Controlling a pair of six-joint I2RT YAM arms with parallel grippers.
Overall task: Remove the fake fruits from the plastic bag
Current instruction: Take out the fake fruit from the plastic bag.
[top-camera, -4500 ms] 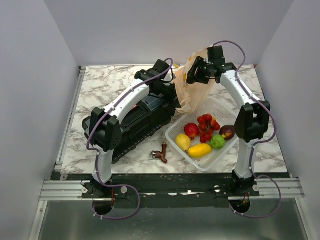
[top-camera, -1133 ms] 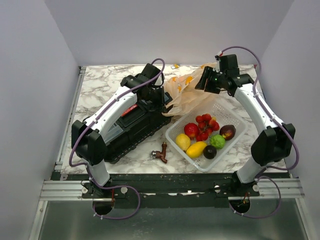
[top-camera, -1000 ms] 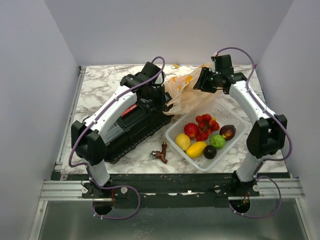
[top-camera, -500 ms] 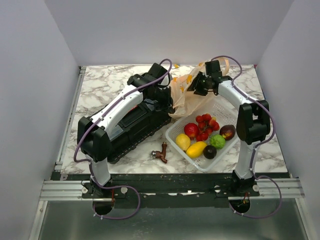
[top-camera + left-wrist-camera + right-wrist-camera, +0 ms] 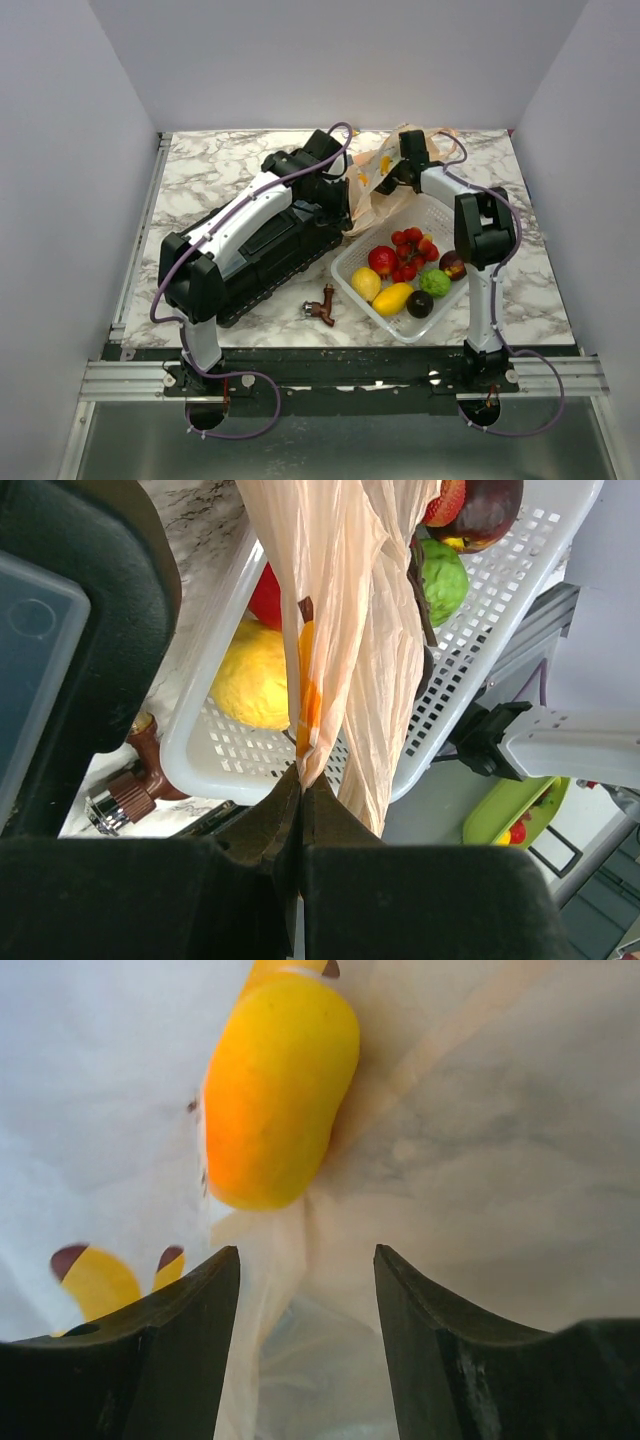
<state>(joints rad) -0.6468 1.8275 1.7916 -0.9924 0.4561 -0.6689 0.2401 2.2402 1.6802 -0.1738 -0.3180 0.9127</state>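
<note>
We see a marble table (image 5: 205, 170) with plain white walls (image 5: 330, 60) around it. The plastic bag (image 5: 378, 205) is at the far side of the table, held up between the two arms. Its bottom hangs just over the far corner of the white basket (image 5: 347, 266).

The left gripper (image 5: 300, 788) is squeezed tight on a fold of the bag. The right gripper (image 5: 305, 1260) is pushed against the bag with its fingers apart, and nothing is pinched between them. Right in front of it is a big yellow-orange shape (image 5: 280, 1090). We cannot tell if this is a fruit or a banana printed on the bag.

The fake fruits (image 5: 408, 250) that we can see lie in the basket: red berries, a red apple (image 5: 383, 260), a lemon (image 5: 366, 284), a mango (image 5: 392, 298), a green lime (image 5: 434, 282) and a dark plum (image 5: 420, 304). A brown-red fruit (image 5: 453, 265) lies there too.

A black case (image 5: 270, 245) lies left of the basket, under the left arm. A small brown tap (image 5: 322, 303) lies on the table just in front of it.
</note>
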